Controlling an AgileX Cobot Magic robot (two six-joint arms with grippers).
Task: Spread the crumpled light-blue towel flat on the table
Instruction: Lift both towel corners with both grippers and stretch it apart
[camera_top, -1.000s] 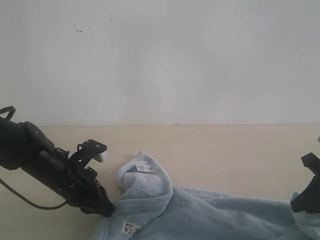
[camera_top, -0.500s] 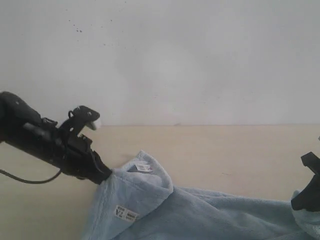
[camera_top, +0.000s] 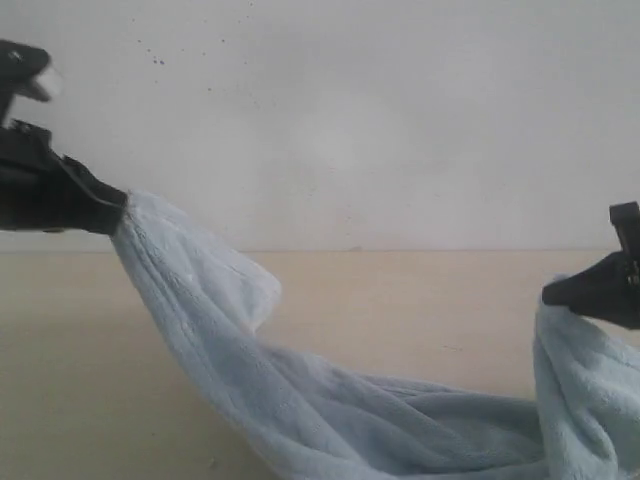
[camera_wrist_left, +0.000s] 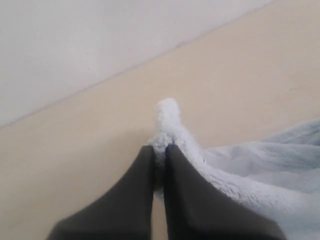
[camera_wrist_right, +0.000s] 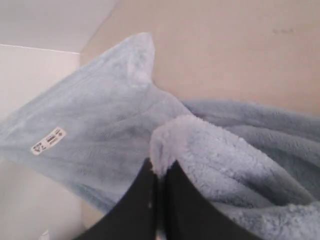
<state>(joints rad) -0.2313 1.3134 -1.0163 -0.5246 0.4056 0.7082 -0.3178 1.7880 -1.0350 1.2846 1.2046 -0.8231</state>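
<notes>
Holding, left gripper (camera_top: 118, 212): jaws pressed together on a corner of the towel (camera_top: 300, 405). In the left wrist view a small tuft of pile pokes out past the two dark fingertips (camera_wrist_left: 142, 172).
Position, left gripper: up in the air, well above the counter (camera_top: 420, 300), at the far left of the exterior view, in front of the wall (camera_top: 350, 120).
Holding, right gripper (camera_top: 550, 294): jaws likewise closed, pinching a fold of the towel's edge. The right wrist view shows the pile bunched up just beyond the tips.
Position, right gripper: above the counter at the far right of the exterior view, lower than the left gripper.
Towel, span: strung between the two grippers as one long sagging band. It drops steeply from the left gripper, runs low through the middle and rises again to the right gripper.
Towel, contact: the low middle part seems to rest on the counter near the lower edge of the exterior view. How much of it lies there cannot be told, as the frame cuts it off.
Towel, surface: pale light blue and fluffy, twisted and creased along the band; not flat.
Tag (camera_wrist_right: 48, 141): small and white with dark print, sewn on a hanging panel of the towel, seen in the right wrist view. The print is too small to read.
Counter: pale beige and smooth, meeting the wall in a straight line.
Wall: plain white, with a few dark specks toward the upper left.
</notes>
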